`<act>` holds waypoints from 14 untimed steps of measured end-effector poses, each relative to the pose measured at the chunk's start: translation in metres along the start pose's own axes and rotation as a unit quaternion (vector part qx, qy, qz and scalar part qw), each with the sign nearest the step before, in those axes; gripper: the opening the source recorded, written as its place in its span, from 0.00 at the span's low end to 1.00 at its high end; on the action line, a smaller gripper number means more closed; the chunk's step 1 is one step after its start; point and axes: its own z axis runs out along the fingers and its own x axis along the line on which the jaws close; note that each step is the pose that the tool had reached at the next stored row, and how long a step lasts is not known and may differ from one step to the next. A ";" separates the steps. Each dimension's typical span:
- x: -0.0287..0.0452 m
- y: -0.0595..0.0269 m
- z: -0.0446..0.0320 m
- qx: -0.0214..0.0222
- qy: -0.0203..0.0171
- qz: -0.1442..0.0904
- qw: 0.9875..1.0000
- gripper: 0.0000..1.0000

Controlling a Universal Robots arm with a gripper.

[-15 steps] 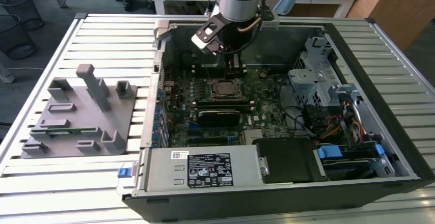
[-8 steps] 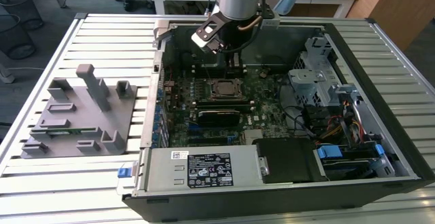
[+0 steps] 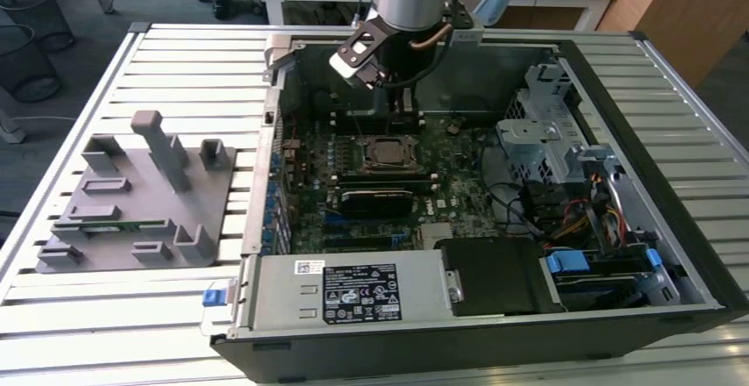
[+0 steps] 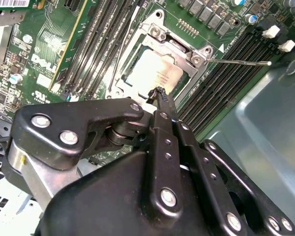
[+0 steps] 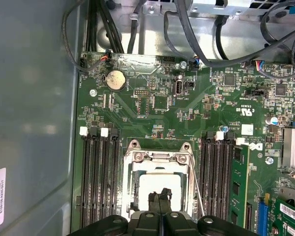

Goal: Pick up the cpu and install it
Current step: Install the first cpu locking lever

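The cpu (image 4: 155, 73) lies flat inside the metal-framed socket (image 4: 160, 37) on the green motherboard, its silvery top facing up. It also appears in the first wrist view as the cpu (image 5: 160, 183) and in the exterior view as the cpu (image 3: 387, 152). My gripper (image 4: 160, 93) hangs just above the cpu's edge with its black fingers pressed together and nothing between them. In the first wrist view the gripper (image 5: 160, 196) tip overlaps the cpu's near side. In the exterior view the gripper (image 3: 404, 116) reaches down into the open computer case just behind the socket.
Memory slots (image 5: 98, 182) flank the socket on both sides, and a thin socket lever (image 4: 241, 62) sticks out beside it. A drive cage (image 3: 550, 140) and cables fill the case at the exterior view's right. A grey fixture (image 3: 140, 197) holding a green memory stick (image 3: 111, 225) stands outside the case.
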 end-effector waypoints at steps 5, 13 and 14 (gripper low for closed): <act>-0.0001 0.0000 -0.0029 0.000 0.000 0.000 1.000 0.11; -0.0001 0.0000 -0.0035 0.000 0.000 0.000 1.000 0.11; -0.0001 0.0000 -0.0037 0.000 0.000 0.000 1.000 0.11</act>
